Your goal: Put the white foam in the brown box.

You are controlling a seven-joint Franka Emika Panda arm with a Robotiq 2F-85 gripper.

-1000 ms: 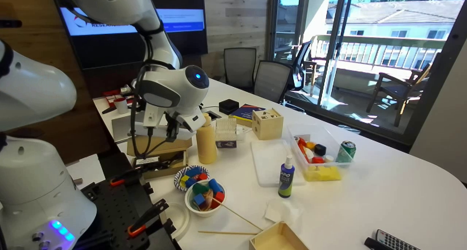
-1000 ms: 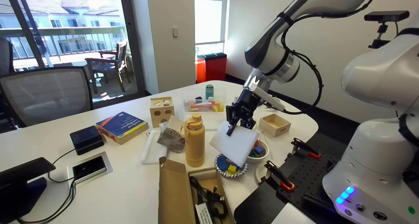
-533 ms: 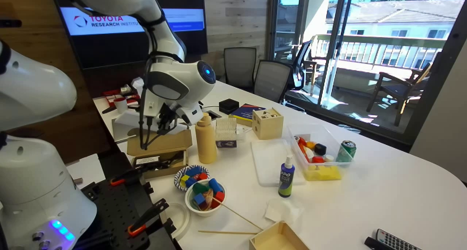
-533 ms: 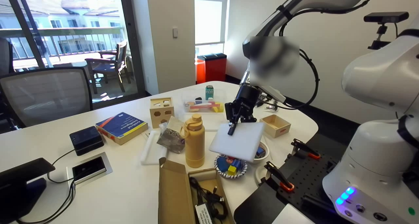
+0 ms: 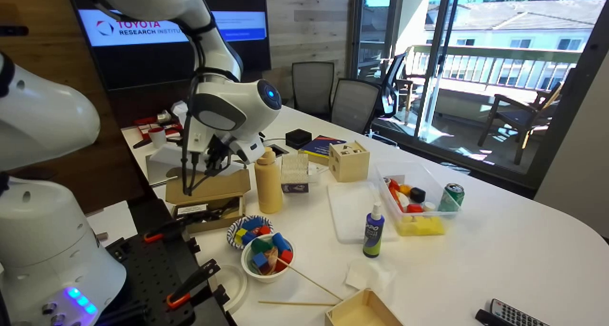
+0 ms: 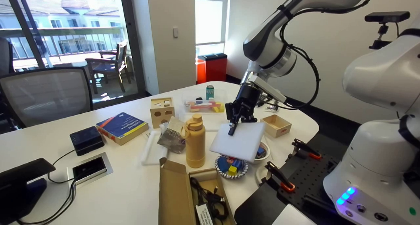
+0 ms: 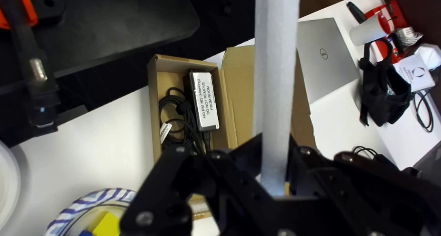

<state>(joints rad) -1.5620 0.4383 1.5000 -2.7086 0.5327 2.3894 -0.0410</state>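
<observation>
White tabletop (image 6: pixel 111 198) extends, in an exterior view, from a black device (image 6: pixel 24 198) to the opened-out flap of the brown box (image 6: pixel 174 195), inside which lie black cables (image 6: pixel 215 197) and a labelled adapter (image 6: pixel 204 214). A yellow bottle (image 6: pixel 195 143) stands upright near the box's far end, just left of the white foam (image 6: pixel 242 141). The foam, a flat, tilted slab, is held in the air outside the box, its lower edge overlapping a striped bowl (image 6: pixel 231 176) in this view. The gripper (image 7: pixel 274 146) pinches it: the fingers (image 6: pixel 232 129) press on opposite faces, parted only by the slab's thickness (wrist view). To the right, a wooden tray (image 6: pixel 282 128) stands between foam and the tabletop's curved edge; two clamps (image 6: pixel 305 147) rise along the black mounting plate (image 6: pixel 306 172).
</observation>
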